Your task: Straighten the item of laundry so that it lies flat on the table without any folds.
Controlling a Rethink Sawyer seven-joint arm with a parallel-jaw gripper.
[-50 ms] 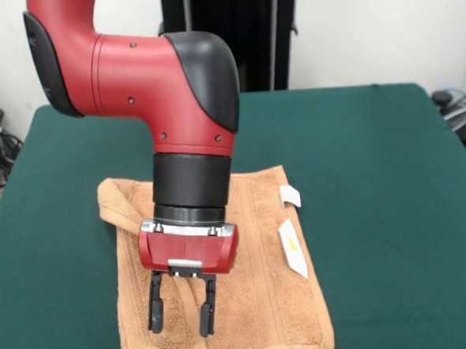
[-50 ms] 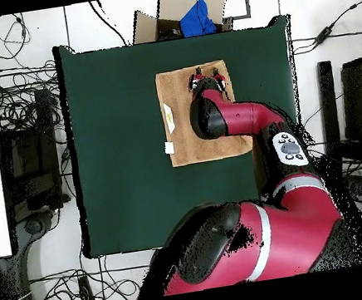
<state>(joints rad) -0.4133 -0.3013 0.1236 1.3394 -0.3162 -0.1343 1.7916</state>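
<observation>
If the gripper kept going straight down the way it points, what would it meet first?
Most likely the orange-tan terry-cloth towel on the dark green felt table: the open gripper points down over the towel's rumpled side. Its height above the cloth is unclear.

The arm (image 1: 132, 70) is glossy red with black elbow caps and a black cylindrical wrist — small dark screws dot the shell. A red block with a silver plate carries the gripper (image 1: 182, 308), its two fingers (image 1: 155, 306) black.

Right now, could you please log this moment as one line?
gripper: open, over towel's near-left part | towel: on table, left edge and far-left corner rumpled | tags: at right edge
</observation>
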